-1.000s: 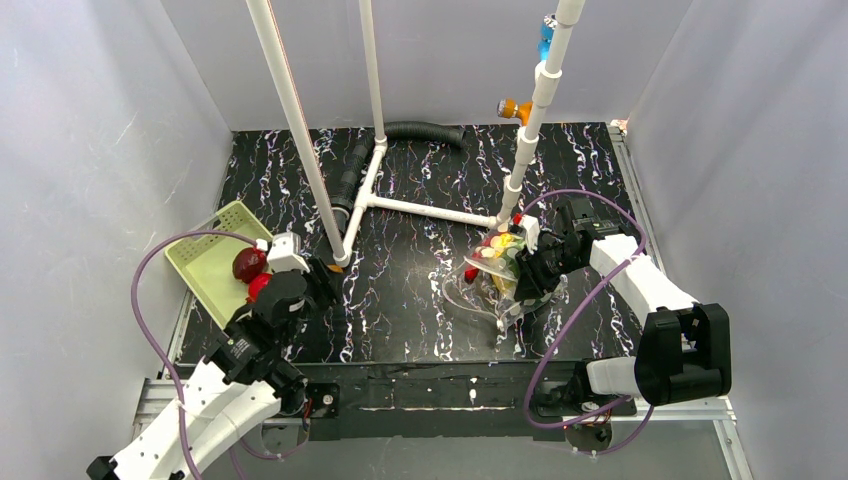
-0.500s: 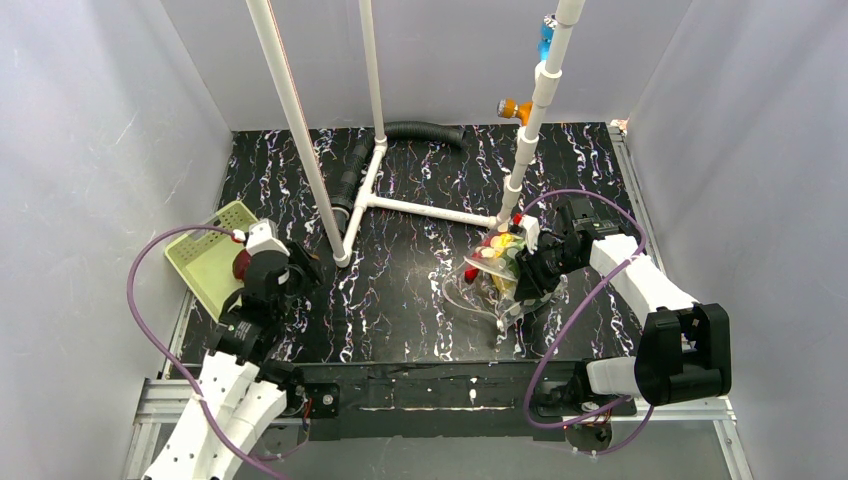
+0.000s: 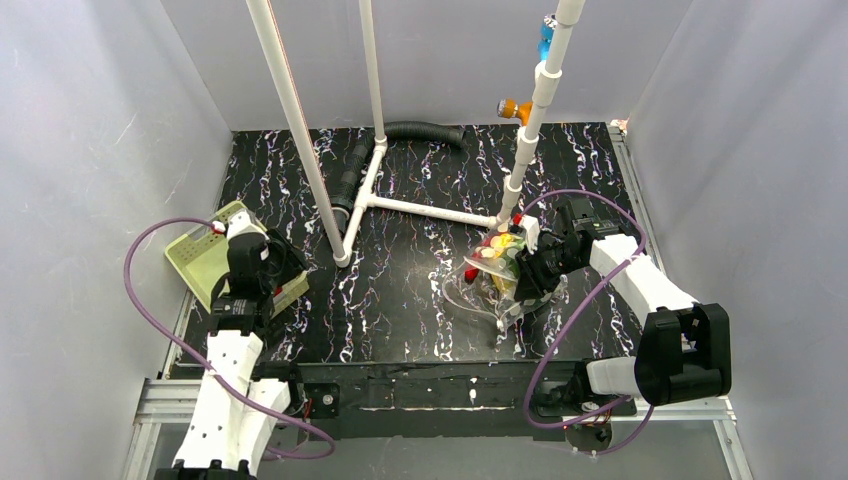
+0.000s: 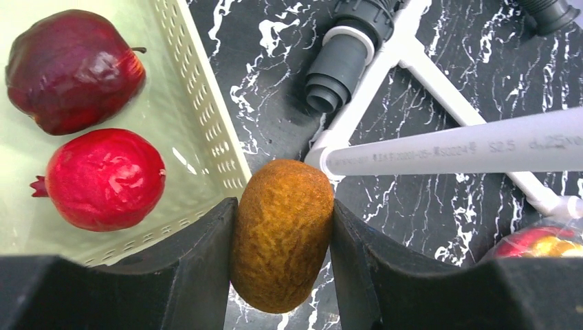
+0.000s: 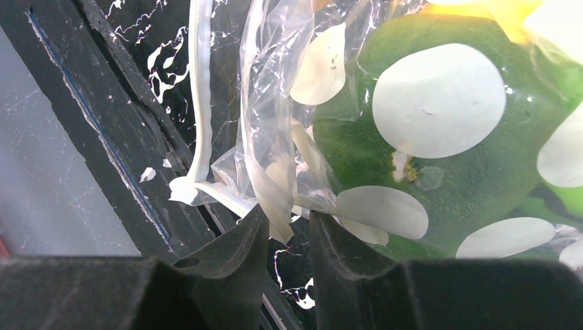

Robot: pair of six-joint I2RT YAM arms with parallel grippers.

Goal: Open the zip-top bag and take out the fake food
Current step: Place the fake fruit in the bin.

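Left wrist: left gripper [image 4: 282,206] clamps fruit [image 4: 282,258] by basket [image 4: 206,124].
Open early, you miss; right gripper [image 5: 287,227] pinching bag [image 5: 271,103] may slip.

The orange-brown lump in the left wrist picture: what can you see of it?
An oval fake fruit, orange-brown with rough, wrinkled, matte skin, apparently plastic. It sits lengthwise, pinched on both sides between the left claw's black fingers, close to the corner of the pale green basket, over the marbled table. Nothing else seems to touch it.
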